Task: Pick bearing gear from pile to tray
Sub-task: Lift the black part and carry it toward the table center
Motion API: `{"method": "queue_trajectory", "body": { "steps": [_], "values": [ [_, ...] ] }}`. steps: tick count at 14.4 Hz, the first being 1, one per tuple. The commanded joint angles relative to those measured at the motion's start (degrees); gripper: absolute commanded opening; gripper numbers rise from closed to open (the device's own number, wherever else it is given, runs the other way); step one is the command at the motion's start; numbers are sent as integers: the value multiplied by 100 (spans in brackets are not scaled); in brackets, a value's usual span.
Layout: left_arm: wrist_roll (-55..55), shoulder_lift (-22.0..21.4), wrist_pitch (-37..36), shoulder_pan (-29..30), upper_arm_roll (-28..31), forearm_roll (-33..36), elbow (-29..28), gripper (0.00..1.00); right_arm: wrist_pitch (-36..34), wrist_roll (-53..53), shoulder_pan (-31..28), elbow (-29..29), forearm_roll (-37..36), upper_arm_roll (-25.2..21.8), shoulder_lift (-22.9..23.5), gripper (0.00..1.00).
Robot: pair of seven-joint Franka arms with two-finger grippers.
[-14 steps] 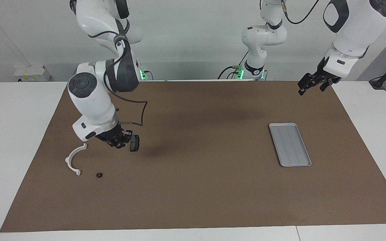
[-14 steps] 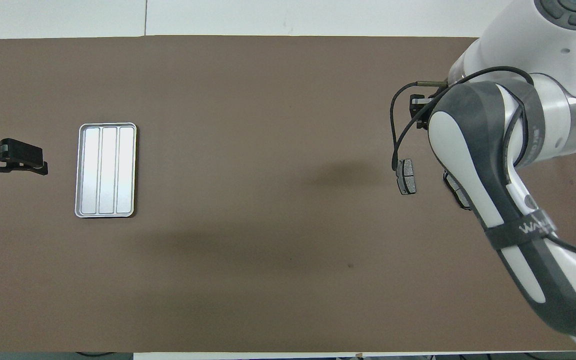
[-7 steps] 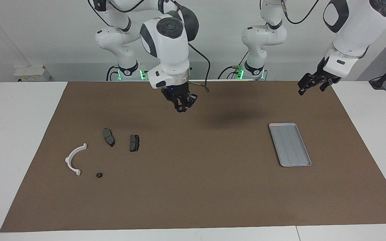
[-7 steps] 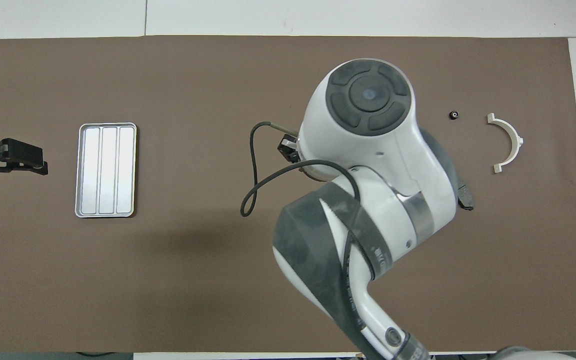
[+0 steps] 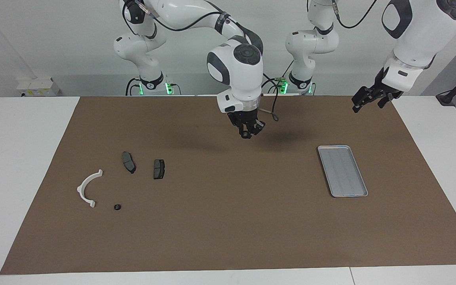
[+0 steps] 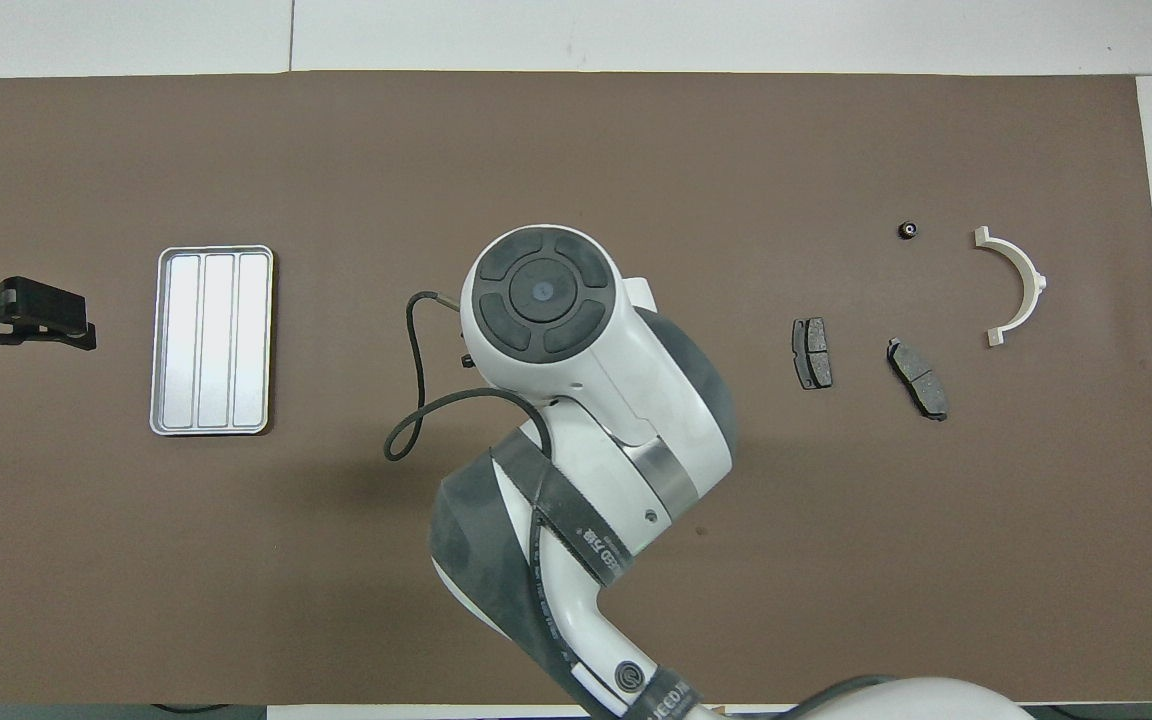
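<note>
Tray [image 5: 342, 170] lies toward the left arm's end from the right gripper [image 5: 247, 133], which hangs over bare mat (I cannot tell how its jaws stand). 1 gear [image 5: 117, 206] lies in the pile. The left gripper [image 5: 367, 106] waits with its jaws spread.

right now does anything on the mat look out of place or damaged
Nothing stands out. The white bracket, two brake pads and one small black gear lie apart and intact toward the right arm's end. The tray sits flat and empty. The right gripper is raised mid-mat; the left gripper waits.
</note>
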Motion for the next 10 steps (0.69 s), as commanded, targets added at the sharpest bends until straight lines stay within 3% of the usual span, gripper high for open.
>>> {"method": "queue_trajectory", "body": {
  "steps": [1, 4, 10],
  "values": [
    [44, -180, 100, -50, 52, -64, -206, 100, 535, 491, 193, 156, -314, -10, 637, 0],
    [44, -180, 100, -58, 52, -64, -206, 100, 783, 501, 193, 156, -341, -10, 928, 0],
    [44, -180, 100, -58, 52, -64, -206, 100, 1644, 501, 149, -186, -315, -10, 1008, 0]
  ]
}}
